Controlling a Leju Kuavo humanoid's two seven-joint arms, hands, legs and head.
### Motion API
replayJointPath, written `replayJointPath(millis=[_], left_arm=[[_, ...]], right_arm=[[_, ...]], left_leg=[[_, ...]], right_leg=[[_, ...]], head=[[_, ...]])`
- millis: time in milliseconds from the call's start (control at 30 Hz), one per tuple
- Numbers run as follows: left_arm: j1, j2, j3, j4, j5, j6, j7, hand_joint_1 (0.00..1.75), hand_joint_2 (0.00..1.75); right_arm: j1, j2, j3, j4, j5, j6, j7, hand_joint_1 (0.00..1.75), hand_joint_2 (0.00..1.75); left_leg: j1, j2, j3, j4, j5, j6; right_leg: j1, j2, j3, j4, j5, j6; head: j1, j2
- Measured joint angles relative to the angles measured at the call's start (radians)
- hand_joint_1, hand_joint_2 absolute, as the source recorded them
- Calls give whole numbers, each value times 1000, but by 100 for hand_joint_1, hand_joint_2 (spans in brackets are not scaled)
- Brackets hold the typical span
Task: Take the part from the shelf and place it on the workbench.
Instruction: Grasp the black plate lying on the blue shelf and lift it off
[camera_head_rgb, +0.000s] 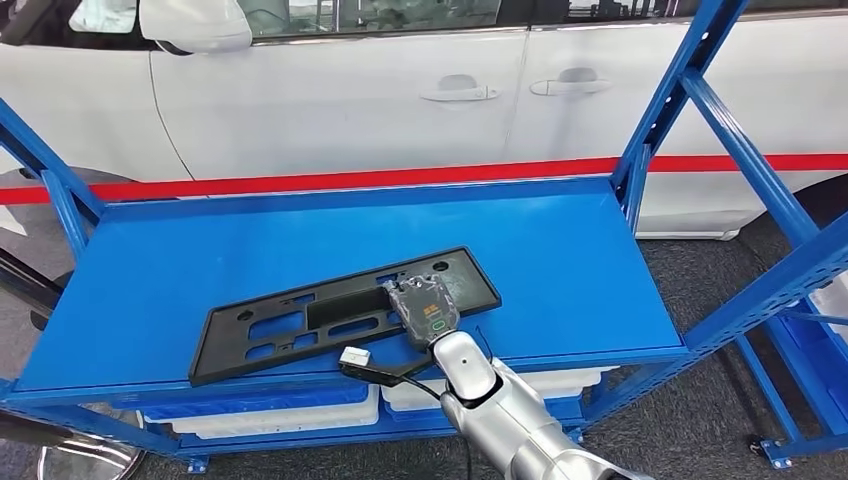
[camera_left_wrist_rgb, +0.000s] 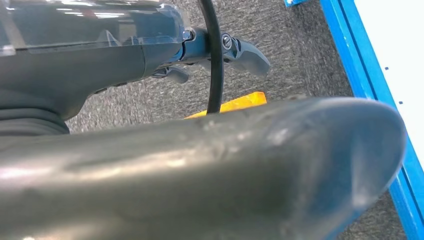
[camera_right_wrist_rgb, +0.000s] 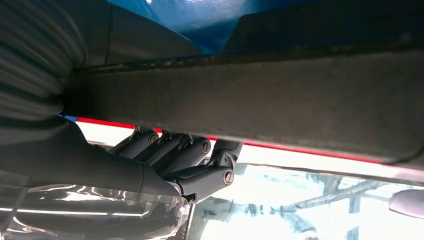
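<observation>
The part (camera_head_rgb: 300, 322) is a long black plastic plate with cut-outs, held in my right hand above the front edge of the blue shelf (camera_head_rgb: 560, 250). My right hand (camera_head_rgb: 427, 311) is over the plate's right half, its back facing up. In the right wrist view the thick grey thumb (camera_right_wrist_rgb: 260, 100) runs beside the dark plate (camera_right_wrist_rgb: 320, 20), and the bent fingers (camera_right_wrist_rgb: 185, 157) stand apart from it, with the plate between them. My left hand (camera_left_wrist_rgb: 220, 47) hangs over the carpet with its fingers loosely stretched and holds nothing.
Blue uprights and braces (camera_head_rgb: 690, 95) frame the shelf on both sides. A white car (camera_head_rgb: 400, 90) stands right behind it. White bins (camera_head_rgb: 270, 415) sit on the level below. The white piece with a black cable (camera_head_rgb: 355, 356) is the camera on my right wrist.
</observation>
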Motion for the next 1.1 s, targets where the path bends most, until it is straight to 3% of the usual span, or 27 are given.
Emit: replayJointPath(millis=[100, 167, 200, 267, 300, 333, 367, 400, 467, 533, 667, 733, 800, 833, 867, 900, 1000, 1033, 1100], left_arm=[[0, 0, 0, 0, 0, 0, 0, 0, 0], [0, -1, 0, 0, -1, 0, 0, 0, 0], [0, -2, 0, 0, -1, 1, 0, 0, 0], [1, -3, 0, 0, 0, 3, 0, 0, 0], [2, -3, 0, 0, 1, 4, 0, 0, 0], [4, -3, 0, 0, 1, 5, 1, 0, 0], [5, -3, 0, 0, 2, 5, 1, 0, 0], [6, -3, 0, 0, 2, 6, 1, 0, 0], [5, -3, 0, 0, 2, 7, 1, 0, 0], [4, -3, 0, 0, 2, 8, 1, 0, 0], [3, -4, 0, 0, 3, 10, 1, 0, 0], [2, -5, 1, 0, 6, 12, 0, 0, 0], [3, -6, 3, 0, 15, 15, 0, 0, 0], [5, -7, 6, 0, 22, 16, -1, 0, 0], [7, -8, 10, 0, 29, 18, -3, 0, 0], [9, -10, 16, 0, 35, 18, -5, 0, 0], [9, -20, 31, 0, 51, 22, -13, 0, 0], [10, -23, 36, 0, 54, 24, -16, 0, 0], [15, -28, 49, 0, 61, 28, -18, 0, 0]], right_arm=[[-1, 0, 0, 0, 2, 0, 0, 163, 175], [-1, 1, 0, 0, 2, 0, -1, 164, 175], [0, 1, 0, 0, 2, -1, -2, 165, 175], [5, 1, -1, 0, -3, -9, -10, 166, 175], [9, 1, -3, 0, -7, -14, -15, 166, 175], [13, 1, -4, 0, -11, -19, -21, 166, 175], [15, 1, -6, -1, -13, -22, -25, 166, 175], [16, 1, -7, -1, -15, -23, -27, 166, 175], [17, 1, -9, -1, -17, -24, -30, 166, 175], [18, 1, -13, -2, -18, -25, -30, 170, 175], [23, -1, -24, -8, -47, -38, -52, 175, 175], [36, -1, -32, -23, -98, -54, -100, 175, 175], [72, -3, -39, -73, -223, -75, -199, 175, 175], [100, -5, -42, -115, -315, -86, -262, 175, 175], [131, -7, -44, -171, -423, -94, -328, 175, 175], [160, -9, -44, -227, -522, -99, -382, 175, 175], [238, -18, -42, -400, -751, -96, -476, 175, 175], [268, -27, -40, -468, -822, -90, -498, 175, 175], [328, -51, -38, -610, -957, -67, -536, 175, 175]], left_leg=[[0, -2, 1, 0, -3, -18], [3, -1, -5, 21, -21, -28], [4, 0, -22, 61, -46, -32], [5, 1, -84, 196, -115, -36], [5, 1, -114, 261, -139, -38], [5, 1, -131, 297, -145, -38], [5, 1, -127, 290, -129, -37], [5, 1, -104, 242, -97, -34], [3, 1, -32, 91, -31, -27], [-2, 1, 7, 8, -9, -19], [-1, 3, 12, -7, -1, 4], [3, 7, 12, -13, 5, 15], [3, 8, 9, -13, 5, 19], [3, 9, 9, -12, 4, 19], [3, 9, 10, -11, 3, 18], [3, 8, 11, -10, 2, 17], [0, 3, 9, -3, -4, 9], [-2, 0, 7, -1, -6, 5], [-5, -4, 3, 1, -7, -6]], right_leg=[[4, 1, 10, -23, 3, -18], [3, -1, 15, -30, 7, -32], [1, -3, 16, -33, 9, -37], [2, -4, 15, -34, 10, -42], [3, -5, 15, -34, 10, -43], [4, -4, 16, -33, 9, -43], [5, -3, 17, -33, 9, -43], [6, -2, 20, -33, 8, -43], [8, 1, 24, -32, 5, -39], [10, 5, 24, -31, 4, -30], [9, 7, 20, -23, -3, -7], [7, 6, -14, 53, -54, 0], [7, 5, -76, 184, -117, 5], [6, 5, -97, 229, -130, 6], [6, 5, -101, 238, -122, 6], [6, 5, -86, 207, -98, 5], [8, 4, 7, 18, -17, -7], [10, 3, 23, -18, -8, -11], [13, 2, 24, -30, -7, -18]], head=[[0, 0], [0, 0], [0, 0], [0, 0], [0, 0], [0, 0], [0, 0], [0, 0], [0, 0], [0, 0], [0, 0], [0, 0], [0, 0], [0, 0], [0, 0], [0, 0], [0, 0], [0, 0], [0, 0]])
